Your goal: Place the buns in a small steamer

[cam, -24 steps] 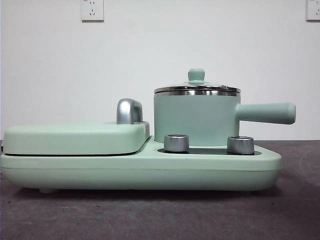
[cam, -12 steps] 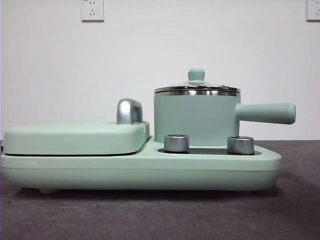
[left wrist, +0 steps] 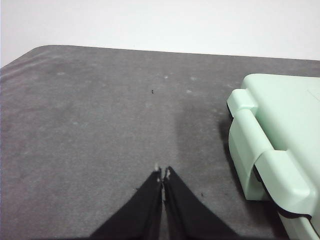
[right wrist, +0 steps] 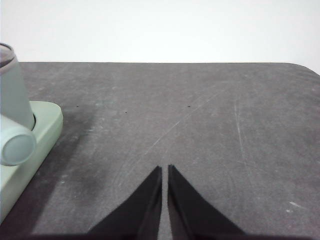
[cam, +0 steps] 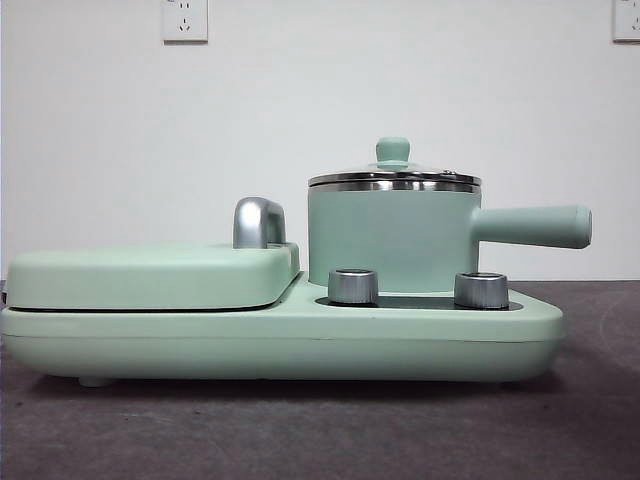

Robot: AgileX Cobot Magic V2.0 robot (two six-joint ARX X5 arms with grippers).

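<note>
steamer [cam: 392, 238] lidded, well apart from both closed grippers.

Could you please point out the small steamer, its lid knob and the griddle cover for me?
small steamer [cam: 390, 240]: front view, on its mint-green side wall.
lid knob [cam: 393, 150]: front view, on the knob's top.
griddle cover [cam: 150, 275]: front view, on its closed front face.

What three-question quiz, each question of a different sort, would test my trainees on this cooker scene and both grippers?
1. True or false: the lid sits on the small steamer.
2. How many silver knobs face the front view camera? A one, B two, C four.
3. What does the left gripper hold?

Key: 1 true. 2 B. 3 nothing; like the right gripper, it is shut over bare table. No buns in view.
</note>
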